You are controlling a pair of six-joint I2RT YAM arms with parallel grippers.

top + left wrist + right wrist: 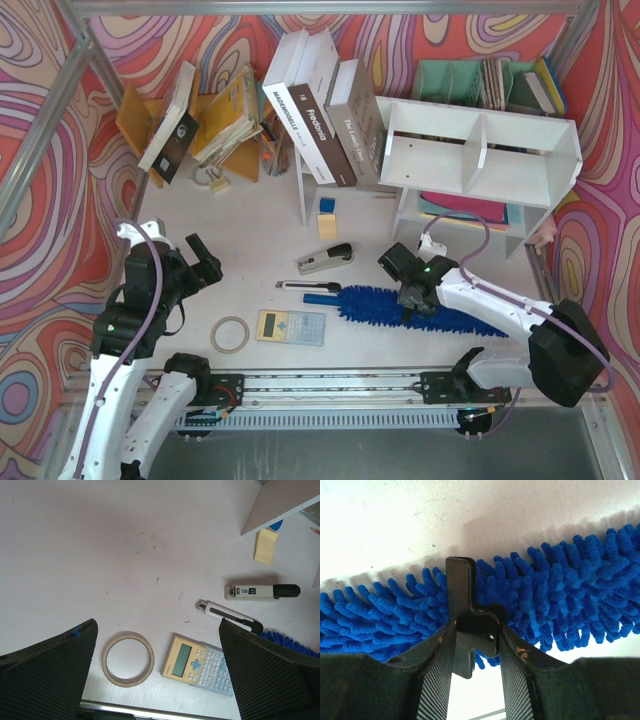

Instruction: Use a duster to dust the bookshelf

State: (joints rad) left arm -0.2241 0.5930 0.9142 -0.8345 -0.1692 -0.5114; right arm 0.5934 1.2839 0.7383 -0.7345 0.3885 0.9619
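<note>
Lying on the white table (250, 215) before the bookshelf (480, 150), the duster (372, 300) is sitting under the right gripper (414, 298), grip unclear; the left gripper (207, 262) is gaping empty amid swirl-patterned walls (40, 200).

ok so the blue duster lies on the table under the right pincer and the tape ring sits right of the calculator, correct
No: the tape ring sits left of the calculator, as the top view shows. The blue duster does lie on the table under the right pincer.
</note>
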